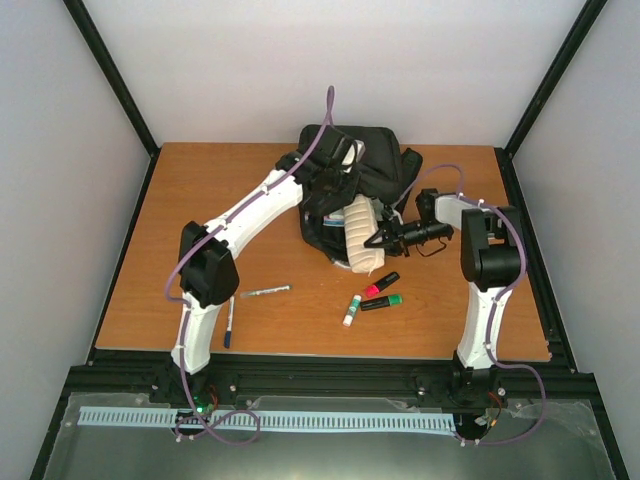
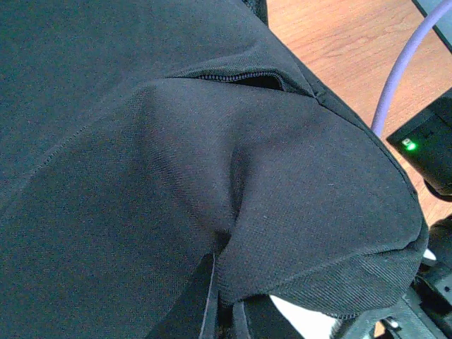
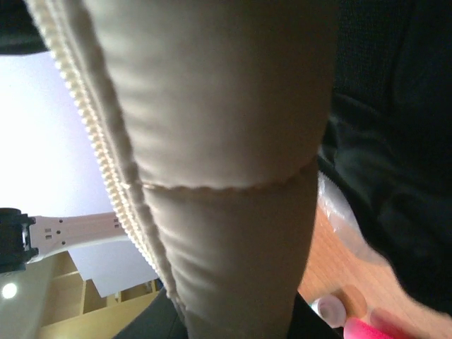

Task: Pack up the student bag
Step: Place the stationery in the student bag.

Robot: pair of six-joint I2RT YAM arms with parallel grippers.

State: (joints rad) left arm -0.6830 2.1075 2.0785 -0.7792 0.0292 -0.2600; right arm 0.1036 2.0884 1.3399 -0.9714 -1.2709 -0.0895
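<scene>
The student bag [image 1: 385,160], black fabric, lies at the far middle of the table. My left gripper [image 1: 335,168] is over it, shut on a fold of the bag's cloth [image 2: 233,233] close under a zip opening [image 2: 233,76]; the jaws [image 2: 227,314] pinch the fabric. A beige ribbed pouch [image 1: 358,236] leans at the bag's near edge. My right gripper [image 1: 377,240] is shut on that pouch from the right. In the right wrist view the pouch [image 3: 219,141] fills the frame and hides the fingers, with the bag [image 3: 402,141] on the right.
On the table in front of the bag lie a pink highlighter [image 1: 381,285], a green one [image 1: 382,302] and a white stick with a green cap [image 1: 351,310]. A thin pen [image 1: 265,291] and a dark marker [image 1: 229,328] lie near the left arm.
</scene>
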